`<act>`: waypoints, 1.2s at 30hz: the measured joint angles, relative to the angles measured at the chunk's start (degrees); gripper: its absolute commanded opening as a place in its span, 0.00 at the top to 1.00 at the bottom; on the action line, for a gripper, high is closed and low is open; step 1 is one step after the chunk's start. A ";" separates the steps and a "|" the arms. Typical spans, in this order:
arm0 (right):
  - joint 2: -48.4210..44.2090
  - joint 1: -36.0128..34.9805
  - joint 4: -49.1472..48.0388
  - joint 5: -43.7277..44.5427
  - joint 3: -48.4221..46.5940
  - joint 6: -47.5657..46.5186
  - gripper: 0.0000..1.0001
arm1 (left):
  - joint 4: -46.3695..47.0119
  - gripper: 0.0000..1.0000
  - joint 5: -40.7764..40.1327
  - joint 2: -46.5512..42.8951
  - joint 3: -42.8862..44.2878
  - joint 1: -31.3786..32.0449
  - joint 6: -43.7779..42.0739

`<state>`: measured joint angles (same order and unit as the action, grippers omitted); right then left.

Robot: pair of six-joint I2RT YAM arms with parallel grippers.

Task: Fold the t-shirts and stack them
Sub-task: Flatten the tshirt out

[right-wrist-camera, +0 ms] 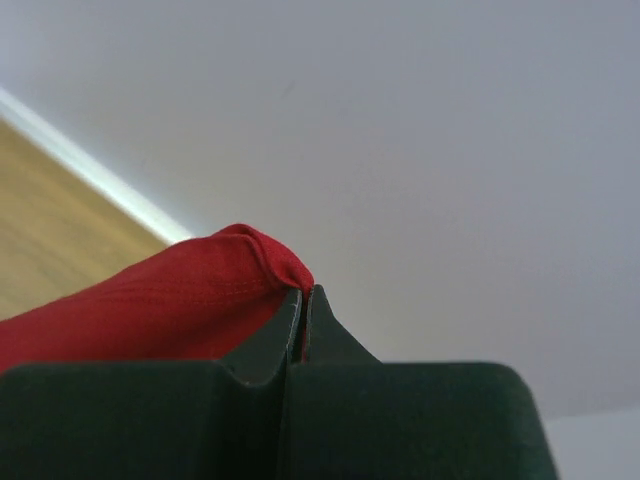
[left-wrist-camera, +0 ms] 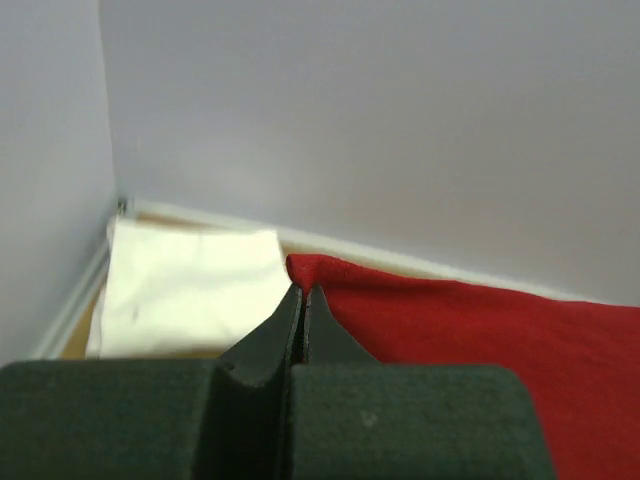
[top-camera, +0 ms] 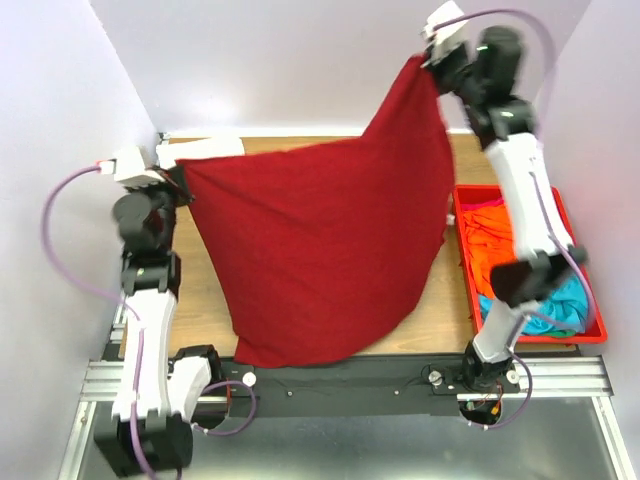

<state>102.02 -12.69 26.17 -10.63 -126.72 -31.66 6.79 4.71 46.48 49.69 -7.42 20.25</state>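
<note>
The dark red t-shirt (top-camera: pixel 320 250) hangs spread in the air between both arms, its lower hem draping to the table's near edge. My left gripper (top-camera: pixel 182 180) is shut on one corner of it at the left, high over the table; in the left wrist view (left-wrist-camera: pixel 303 290) the red cloth (left-wrist-camera: pixel 480 330) is pinched at the tips. My right gripper (top-camera: pixel 428 58) is shut on the other corner, held high at the back right; the right wrist view (right-wrist-camera: pixel 303 292) shows the red fold (right-wrist-camera: pixel 200 290) clamped. A folded white t-shirt (top-camera: pixel 200 150) lies at the back left corner, also in the left wrist view (left-wrist-camera: pixel 190 290).
A rigid red plastic bin (top-camera: pixel 590 290) stands at the table's right edge, holding orange (top-camera: pixel 495 245) and teal (top-camera: pixel 560 305) shirts. The wooden table (top-camera: pixel 205 290) shows left of the hanging shirt. Pale walls close in on the left, back and right.
</note>
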 measured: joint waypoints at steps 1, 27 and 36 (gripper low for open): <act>2.49 0.02 -0.57 -0.63 0.33 0.46 0.99 | 0.31 1.00 -0.44 2.43 -1.88 -0.11 0.50; -13.40 0.07 -2.51 -3.96 -4.92 2.01 0.99 | 3.50 1.00 7.96 -0.59 18.58 -2.27 2.97; -28.89 4.17 -2.49 -1.90 -10.49 1.53 0.99 | 4.59 1.00 11.04 -10.27 29.53 -1.84 5.81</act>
<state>73.12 -8.51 23.68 -12.53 -137.21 -30.13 11.38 15.75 36.21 79.22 -9.26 26.06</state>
